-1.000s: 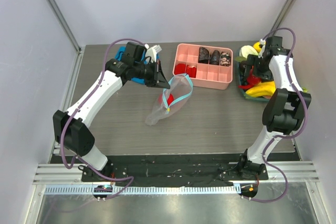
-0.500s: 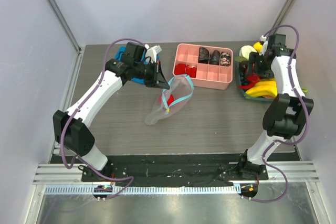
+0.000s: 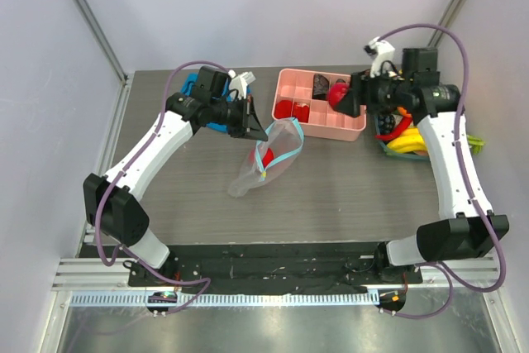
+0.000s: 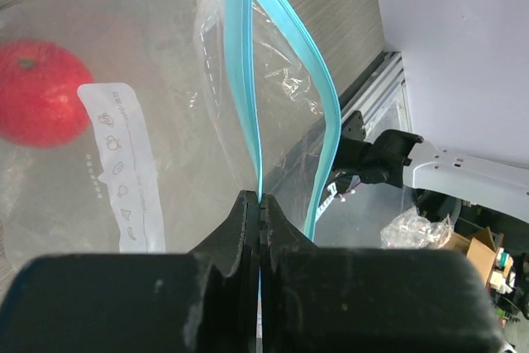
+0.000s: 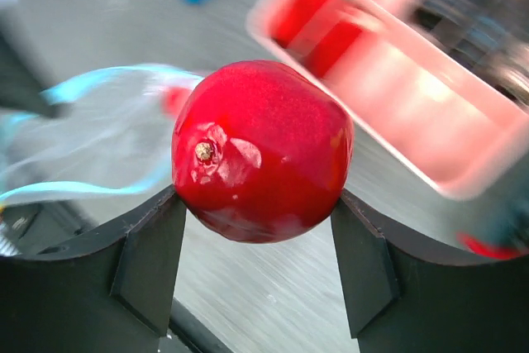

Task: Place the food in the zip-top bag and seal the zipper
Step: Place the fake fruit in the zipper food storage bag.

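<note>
The clear zip-top bag (image 3: 269, 159) lies on the table with its mouth held up and open. My left gripper (image 3: 259, 130) is shut on one side of the teal zipper (image 4: 244, 80) at the mouth edge; the pinch shows in the left wrist view at the left gripper (image 4: 260, 201). One red round fruit (image 4: 40, 93) sits inside the bag beside the white label (image 4: 124, 167). My right gripper (image 5: 258, 200) is shut on a glossy red fruit (image 5: 260, 150), hanging above the pink tray (image 3: 351, 128) as the red fruit (image 3: 337, 95). The bag's mouth (image 5: 99, 121) shows blurred beyond it.
The pink divided tray holds red and dark pieces. At the right edge a green tray (image 3: 387, 148) carries more food, with a yellow banana bunch (image 3: 411, 141) among it. A folded blue cloth (image 3: 195, 87) lies behind the left arm. Walls close both sides.
The right arm has swung left from the green tray to above the pink tray, with the red fruit in its jaws. The left arm and bag have not moved.
</note>
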Robot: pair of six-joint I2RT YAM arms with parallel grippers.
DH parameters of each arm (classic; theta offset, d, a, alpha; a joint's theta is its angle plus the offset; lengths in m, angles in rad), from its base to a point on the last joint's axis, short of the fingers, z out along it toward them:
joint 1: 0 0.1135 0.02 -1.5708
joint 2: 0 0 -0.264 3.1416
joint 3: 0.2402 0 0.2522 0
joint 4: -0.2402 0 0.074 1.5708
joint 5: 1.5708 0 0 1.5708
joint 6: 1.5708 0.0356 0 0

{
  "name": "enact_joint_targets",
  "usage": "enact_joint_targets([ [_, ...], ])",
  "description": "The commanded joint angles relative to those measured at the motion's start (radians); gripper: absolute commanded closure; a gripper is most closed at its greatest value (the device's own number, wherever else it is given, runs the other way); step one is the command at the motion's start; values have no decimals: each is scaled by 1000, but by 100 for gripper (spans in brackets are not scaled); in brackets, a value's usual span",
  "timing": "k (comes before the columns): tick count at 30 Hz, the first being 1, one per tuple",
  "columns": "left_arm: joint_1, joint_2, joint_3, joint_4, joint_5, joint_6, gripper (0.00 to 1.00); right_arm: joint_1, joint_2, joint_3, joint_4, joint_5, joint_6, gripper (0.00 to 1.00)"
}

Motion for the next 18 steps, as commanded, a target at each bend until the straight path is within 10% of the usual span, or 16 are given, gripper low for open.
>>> enact_joint_targets([
  [1, 6, -14, 16, 26, 57, -13, 100, 137, -80, -42, 158, -163, 1, 61],
  [14, 6, -14, 30, 15, 92, -3, 100, 539, -16, -228, 240, -41, -128, 61],
  [18, 6, -17, 18, 23, 106, -8, 100, 575, -17, -270, 206, -2, -170, 46],
])
